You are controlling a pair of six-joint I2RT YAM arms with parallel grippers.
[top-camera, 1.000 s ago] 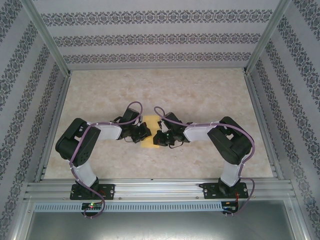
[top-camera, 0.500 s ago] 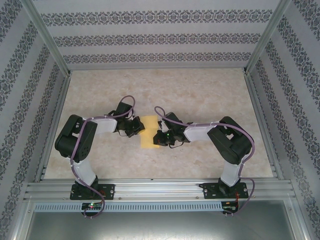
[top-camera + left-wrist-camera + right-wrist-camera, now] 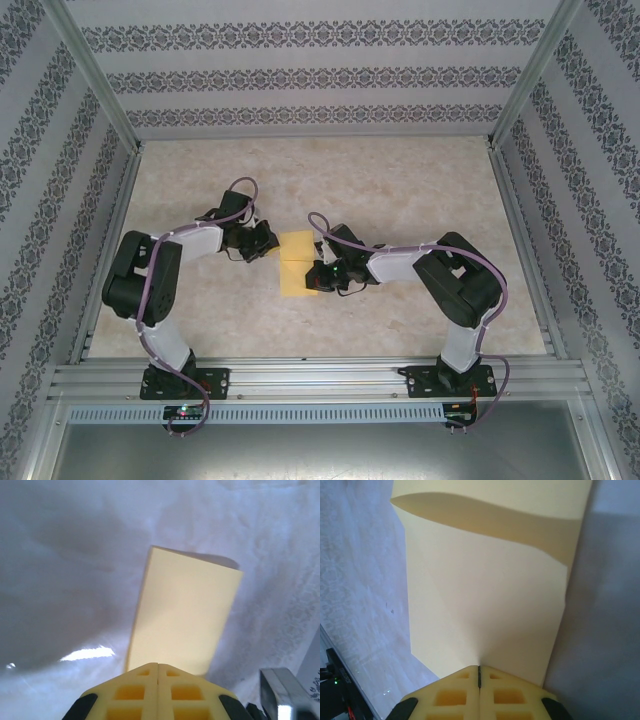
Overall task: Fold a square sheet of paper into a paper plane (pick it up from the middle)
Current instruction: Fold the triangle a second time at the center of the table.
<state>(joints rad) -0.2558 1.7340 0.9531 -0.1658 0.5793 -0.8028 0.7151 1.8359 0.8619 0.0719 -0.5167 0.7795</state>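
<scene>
Pale marbled tabletop (image 3: 400,200) fills the floor of a booth, walled on three sides by grey-and-white patterned wallpaper (image 3: 300,75). A silver metal rail (image 3: 320,378) runs along the near edge, where two black-and-white arms are bolted.

From above, we see both arms bent inward toward the middle of the table. Between them lies the sheet of paper (image 3: 296,262), yellow-orange and folded into an upright rectangle with a faint crease across it.

The left gripper (image 3: 268,243) sits just beside the paper's upper left corner. The right gripper (image 3: 314,277) overlaps the lower part of its right edge.

From the left wrist, we look along the left gripper (image 3: 158,667). Its two yellow pads are pressed flat together with no gap. The sheet of paper (image 3: 182,615) stretches away from the tips, flat on the table. Its near edge is hidden behind them, so we cannot tell whether they touch it.

From the right wrist, the right gripper (image 3: 479,670) likewise has its pads closed tight against each other. The sheet of paper (image 3: 485,605) reaches right up to the tips, and a faint crease runs to the seam between them. The edge of its upper layer lifts and casts a curved shadow on the paper beneath. We cannot tell whether the paper is caught between the pads.
</scene>
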